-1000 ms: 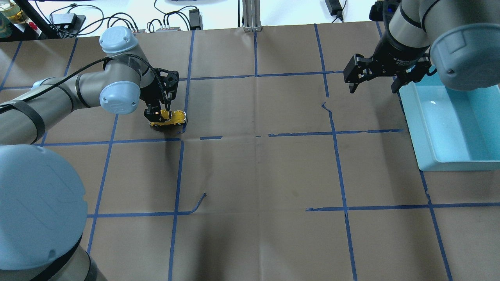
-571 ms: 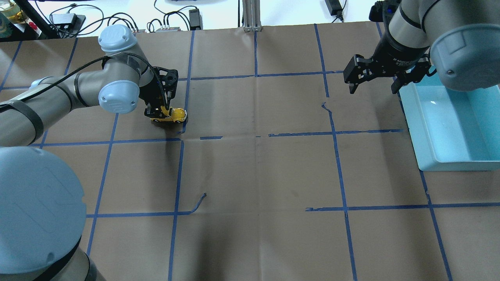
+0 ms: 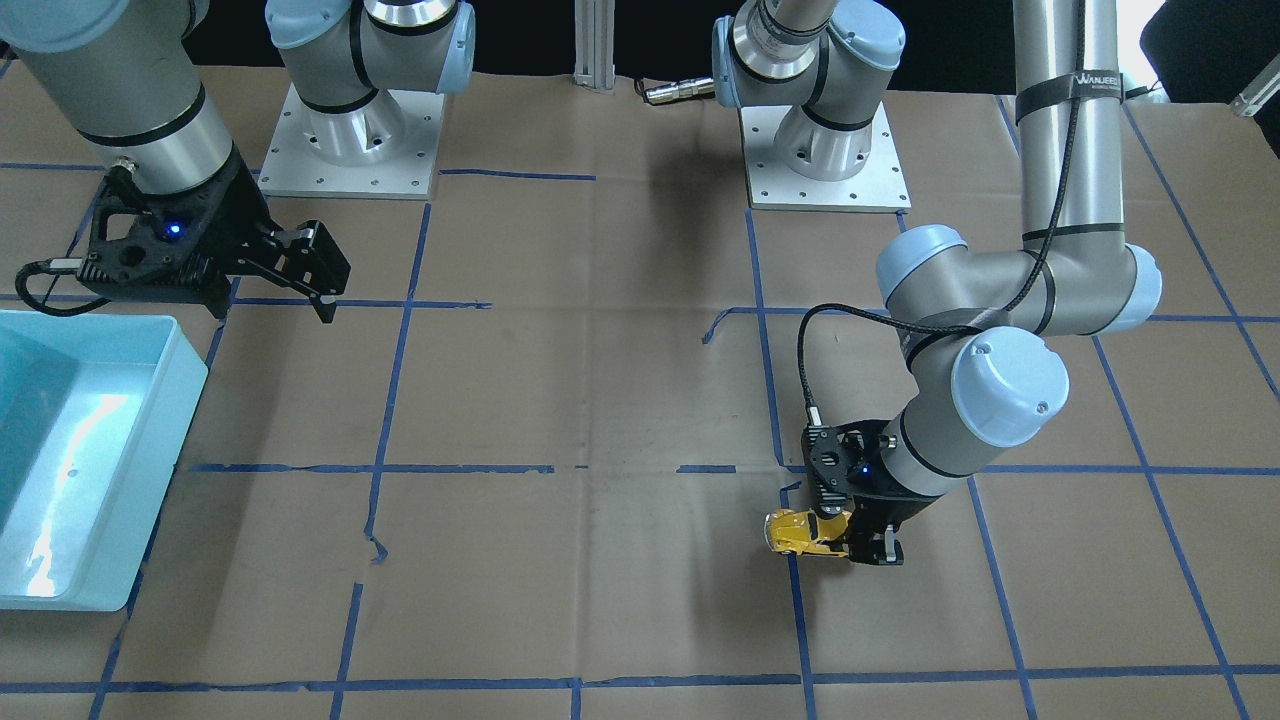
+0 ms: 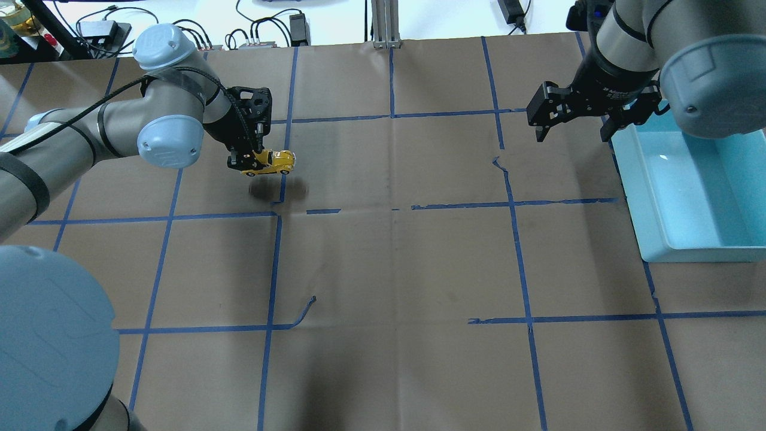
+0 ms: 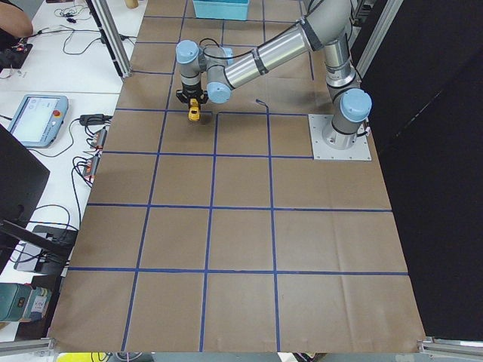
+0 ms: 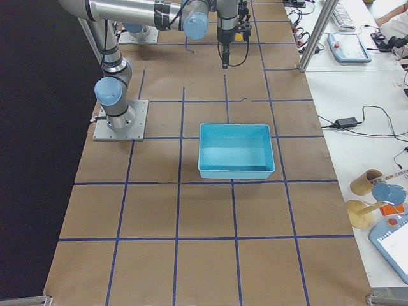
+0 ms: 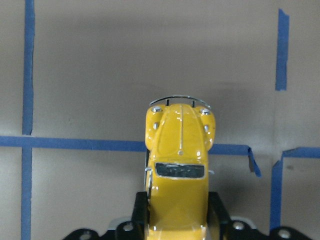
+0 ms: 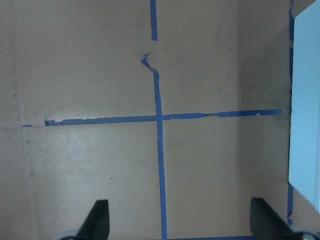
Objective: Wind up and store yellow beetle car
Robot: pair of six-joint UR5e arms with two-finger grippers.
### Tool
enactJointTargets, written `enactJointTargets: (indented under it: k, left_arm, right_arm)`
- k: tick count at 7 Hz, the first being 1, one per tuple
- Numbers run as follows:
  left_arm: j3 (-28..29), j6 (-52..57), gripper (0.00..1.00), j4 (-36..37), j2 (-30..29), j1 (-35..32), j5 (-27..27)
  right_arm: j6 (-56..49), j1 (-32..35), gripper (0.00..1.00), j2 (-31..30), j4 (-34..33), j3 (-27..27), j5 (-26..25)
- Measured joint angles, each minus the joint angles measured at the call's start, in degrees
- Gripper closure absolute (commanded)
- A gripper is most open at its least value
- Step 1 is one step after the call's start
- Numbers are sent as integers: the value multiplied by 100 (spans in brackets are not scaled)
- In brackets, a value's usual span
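The yellow beetle car (image 4: 272, 162) hangs a little above the brown table, its shadow on the paper below it. My left gripper (image 4: 244, 163) is shut on the car's rear end. In the left wrist view the yellow beetle car (image 7: 178, 165) points away from the camera, its sides clamped between the two black fingers (image 7: 140, 210). From across the table, the car (image 3: 803, 532) sticks out sideways from the left gripper (image 3: 862, 543). My right gripper (image 4: 571, 127) hovers open over bare table beside the blue bin, with nothing between its fingertips (image 8: 97, 215).
A light blue bin (image 4: 694, 191) stands at the table's right edge, close under the right arm. Blue tape lines (image 4: 275, 251) divide the brown paper into squares. Cables and power bricks (image 4: 102, 29) lie beyond the far edge.
The left gripper has lifted the car off the table and carried it slightly away from the robot; a shadow now shows beneath it. The right gripper has stayed put.
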Motion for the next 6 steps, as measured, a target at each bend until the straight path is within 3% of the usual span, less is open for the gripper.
enactJointTargets:
  k: [6]
  left_arm:
    - [-111,21,100,63,-280,82,-85]
  right_arm:
    - [-6,-4,0,7,0,28,22]
